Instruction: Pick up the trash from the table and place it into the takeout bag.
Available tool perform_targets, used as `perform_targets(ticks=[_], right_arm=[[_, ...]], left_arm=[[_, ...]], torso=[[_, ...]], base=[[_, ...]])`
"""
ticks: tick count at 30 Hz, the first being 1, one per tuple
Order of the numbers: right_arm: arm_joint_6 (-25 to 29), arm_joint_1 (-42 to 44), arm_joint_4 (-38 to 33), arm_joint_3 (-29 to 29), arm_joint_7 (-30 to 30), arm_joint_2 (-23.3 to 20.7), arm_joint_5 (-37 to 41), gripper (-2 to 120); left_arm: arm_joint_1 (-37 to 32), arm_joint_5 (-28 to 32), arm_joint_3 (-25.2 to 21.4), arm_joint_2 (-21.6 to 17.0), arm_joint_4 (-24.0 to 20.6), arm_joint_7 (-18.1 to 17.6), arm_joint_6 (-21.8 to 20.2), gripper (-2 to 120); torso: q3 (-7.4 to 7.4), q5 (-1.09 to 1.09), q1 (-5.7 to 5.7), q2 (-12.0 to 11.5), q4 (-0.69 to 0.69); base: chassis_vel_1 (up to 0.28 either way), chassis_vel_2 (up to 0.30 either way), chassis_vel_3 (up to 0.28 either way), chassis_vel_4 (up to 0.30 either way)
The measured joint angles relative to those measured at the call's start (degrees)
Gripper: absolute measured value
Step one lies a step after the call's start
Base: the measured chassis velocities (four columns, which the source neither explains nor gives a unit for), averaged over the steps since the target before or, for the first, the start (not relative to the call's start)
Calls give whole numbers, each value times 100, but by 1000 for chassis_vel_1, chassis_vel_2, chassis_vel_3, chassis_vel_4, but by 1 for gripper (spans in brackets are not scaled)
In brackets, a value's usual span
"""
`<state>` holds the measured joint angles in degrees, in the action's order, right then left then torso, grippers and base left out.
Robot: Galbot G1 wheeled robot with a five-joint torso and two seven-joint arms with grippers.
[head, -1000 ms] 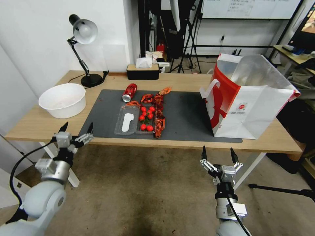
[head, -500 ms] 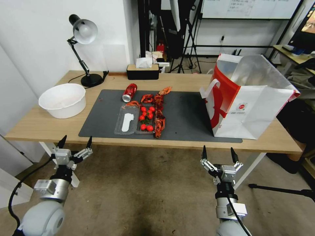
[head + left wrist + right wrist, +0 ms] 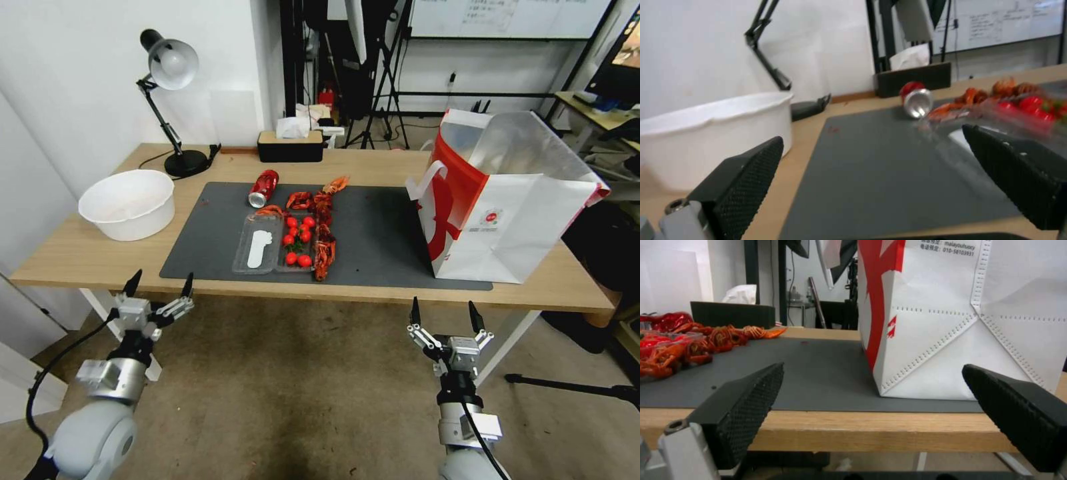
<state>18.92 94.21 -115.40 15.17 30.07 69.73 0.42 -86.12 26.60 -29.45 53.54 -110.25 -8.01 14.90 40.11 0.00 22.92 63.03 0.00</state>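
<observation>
Both grippers sitting released, off the table's [image 3: 80,257] near edge.
Left gripper [image 3: 160,288] and right gripper [image 3: 445,312] gaping, holding nothing. Clear tray [image 3: 275,241] mid-mat holding tomatoes; red can [image 3: 263,188] lying behind it; takeout bag [image 3: 507,200] standing open at mat's right edge.

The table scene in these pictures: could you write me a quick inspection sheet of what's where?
Surface: long light-wood table with a dark grey mat.
Job's things: crushed red can lying on the mat's far edge; clear plastic tray holding red cherry tomatoes; red crayfish shells beside it; large white-and-red takeout bag standing open on the mat's right end.
Clutter: white plastic basin, black desk lamp, black tissue box.
Grippers: left gripper and right gripper both just off the table's near edge, jaws open, empty.
Cables: lamp cord on the table; black cable along each arm.
Surroundings: tripods, whiteboard behind.
</observation>
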Motion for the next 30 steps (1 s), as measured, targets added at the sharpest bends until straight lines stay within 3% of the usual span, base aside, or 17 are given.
perform_targets(ticks=[11,18,24,30], right_arm=[[-8,-17,-21,3,2,3,-25,100],[-33,-48,-4,-7,0,1,-29,100],[-53,-57,17,-4,-2,-9,-30,100],[-60,-59,23,11,-2,-12,-30,100]], left_arm=[[1550,713,859,-555,278,181,-667,100],[2218,1165,1294,-732,544,265,-873,100],[3620,2147,2228,-771,1125,160,-1407,100],[4509,2704,2978,-646,1595,-7,-1869,100]], torso=[[0,0,1,0,0],[1,0,1,0,0],[1,1,1,-1,-1],[1,1,0,-1,0]], base=[[0,0,0,0],[0,0,0,0],[0,0,0,0],[0,0,0,0]])
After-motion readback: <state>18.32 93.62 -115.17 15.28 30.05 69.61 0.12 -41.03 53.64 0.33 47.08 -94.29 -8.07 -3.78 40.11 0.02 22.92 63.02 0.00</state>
